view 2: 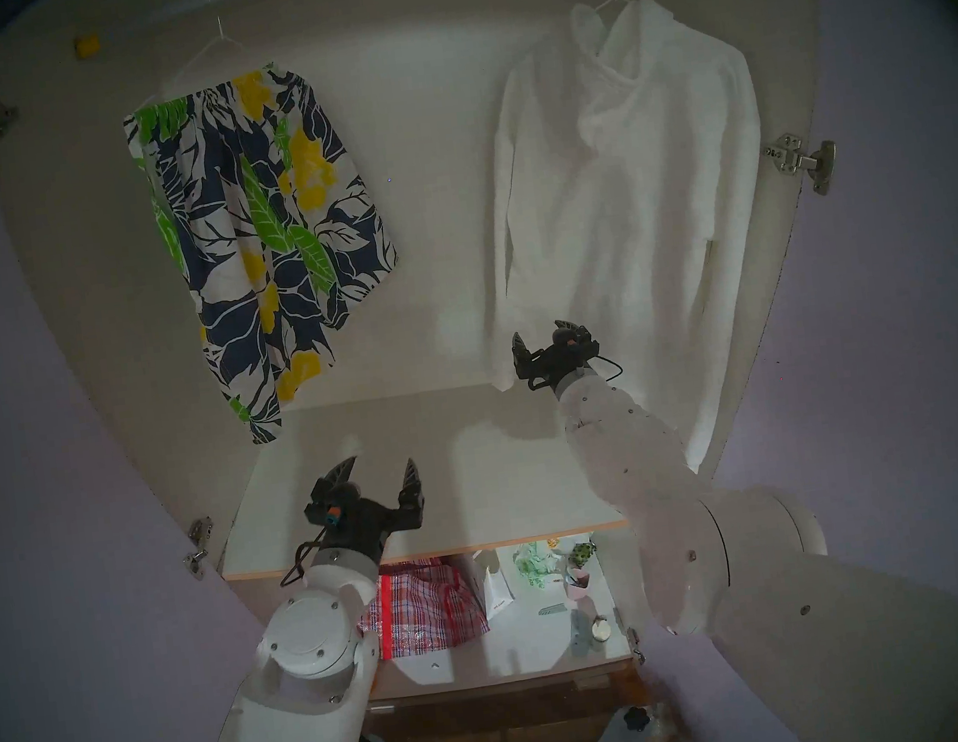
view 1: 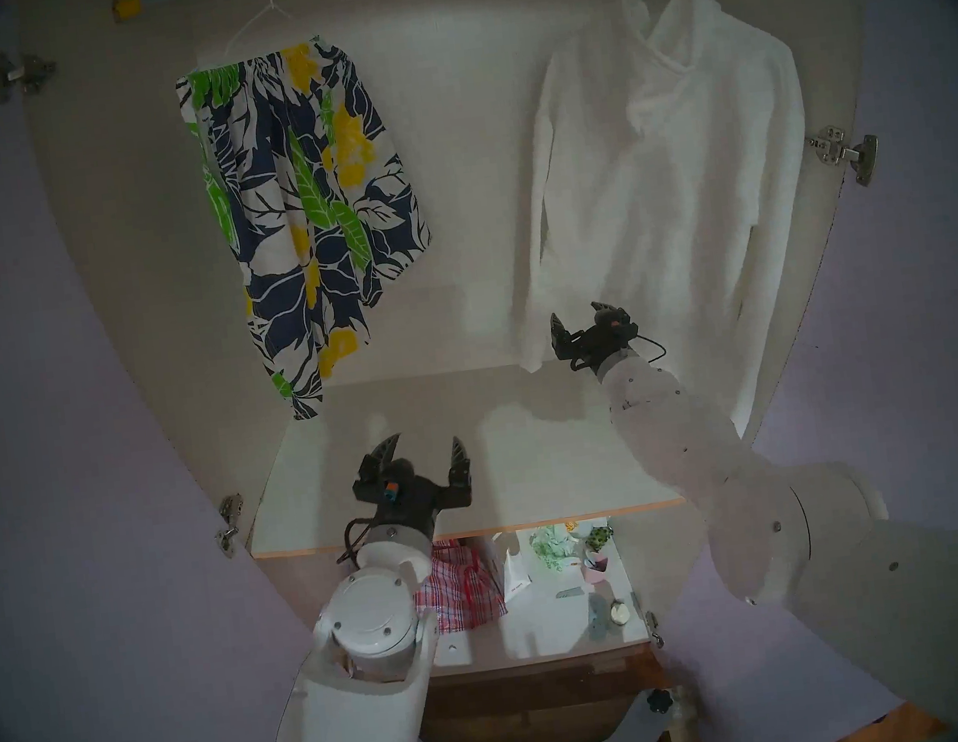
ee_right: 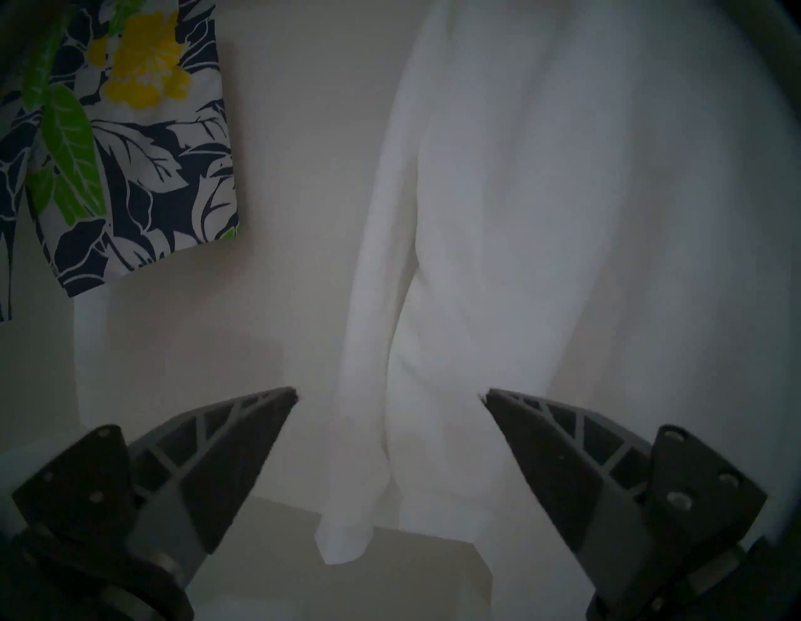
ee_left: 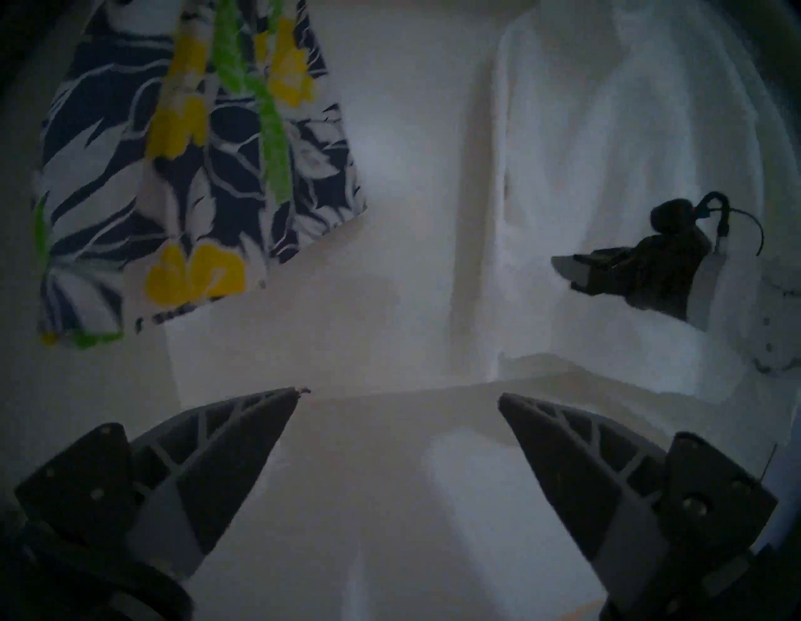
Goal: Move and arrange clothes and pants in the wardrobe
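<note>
The floral shorts point(view 1: 303, 203) hang on a thin hanger at the left of the wardrobe rail point(view 1: 128, 7). The white hoodie point(view 1: 674, 172) hangs on a white hanger at the right. My left gripper point(view 1: 425, 439) is open and empty, low over the white shelf point(view 1: 521, 452), below the shorts. My right gripper point(view 1: 578, 320) is open and empty, just in front of the hoodie's lower left sleeve point(ee_right: 368, 390). The right wrist view shows the sleeve between the spread fingers, apart from them. The left wrist view shows the shorts point(ee_left: 195, 151), the hoodie point(ee_left: 607, 151) and my right gripper point(ee_left: 576, 269).
Pale lilac doors point(view 1: 56, 439) stand open on both sides, with metal hinges point(view 1: 844, 150). Under the shelf lie a red plaid bag point(view 1: 460, 590), a white carton point(view 1: 515, 574), a pink cup point(view 1: 597, 565) and small items. The beige back wall point(view 1: 452, 156) shows between the garments.
</note>
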